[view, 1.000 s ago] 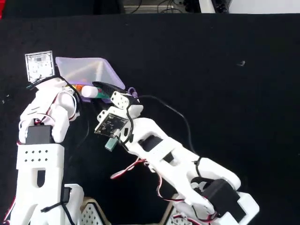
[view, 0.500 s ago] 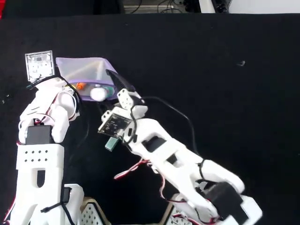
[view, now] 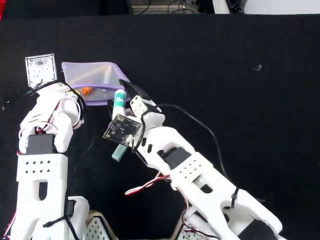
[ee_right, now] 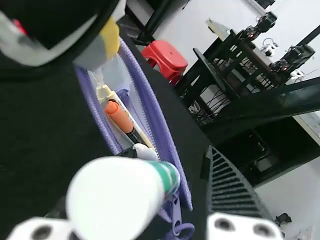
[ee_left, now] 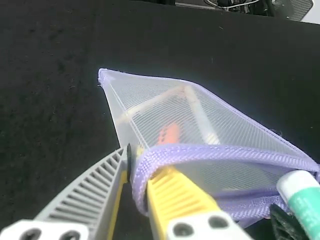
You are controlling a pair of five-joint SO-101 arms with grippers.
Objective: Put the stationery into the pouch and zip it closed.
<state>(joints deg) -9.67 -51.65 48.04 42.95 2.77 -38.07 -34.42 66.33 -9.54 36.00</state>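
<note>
A translucent pouch (view: 92,76) with a purple zip rim lies at the table's back left. My left gripper (view: 75,95) is shut on the rim's near corner, grey and yellow fingers (ee_left: 170,197) pinching the purple edge (ee_left: 200,150). An orange marker (ee_left: 170,134) and a white pen (ee_left: 201,117) lie inside. My right gripper (view: 125,96) is part open around a white and green glue stick (view: 119,101), held just right of the pouch's mouth. In the right wrist view the glue stick (ee_right: 120,192) points at the open mouth (ee_right: 147,125), with the marker (ee_right: 120,117) inside.
The black tabletop (view: 235,85) stretches open to the right and back. The right arm's cable (view: 192,122) loops across the cloth beside it. Both arm bases stand along the front edge.
The right gripper drew back to the right from the pouch's mouth, and the glue stick swung from lying sideways to pointing away. The left arm kept its hold.
</note>
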